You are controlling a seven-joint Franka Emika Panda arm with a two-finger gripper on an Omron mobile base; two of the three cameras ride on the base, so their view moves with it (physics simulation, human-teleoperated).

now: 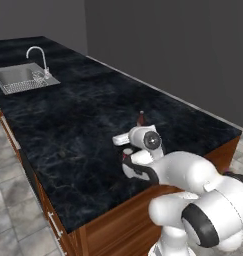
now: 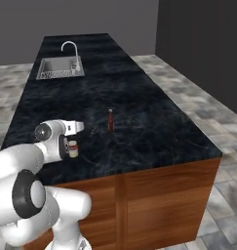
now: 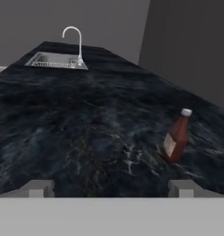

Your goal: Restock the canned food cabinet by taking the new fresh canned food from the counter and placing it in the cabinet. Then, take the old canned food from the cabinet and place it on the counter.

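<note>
The old canned food [image 2: 73, 148], a small can with a pale top, maroon band and cream lower part, stands upright on the black counter [image 2: 139, 112] near its front left edge. It sits right below the white hand of my arm. In the hand view my gripper [image 3: 111, 188] is open, its two fingertips [image 3: 38, 188] far apart, with bare counter [image 3: 85, 129] ahead between them. I cannot tell whether a finger still touches the can. The new fresh canned food and the cabinet are out of view.
A slim dark red-brown bottle [image 2: 110, 120] [image 3: 177, 138] stands on the counter a little to the right of the can. A steel sink [image 1: 22, 79] [image 2: 59, 67] with a curved faucet [image 3: 73, 39] lies at the far end. Tiled floor [image 2: 203, 97] surrounds the counter.
</note>
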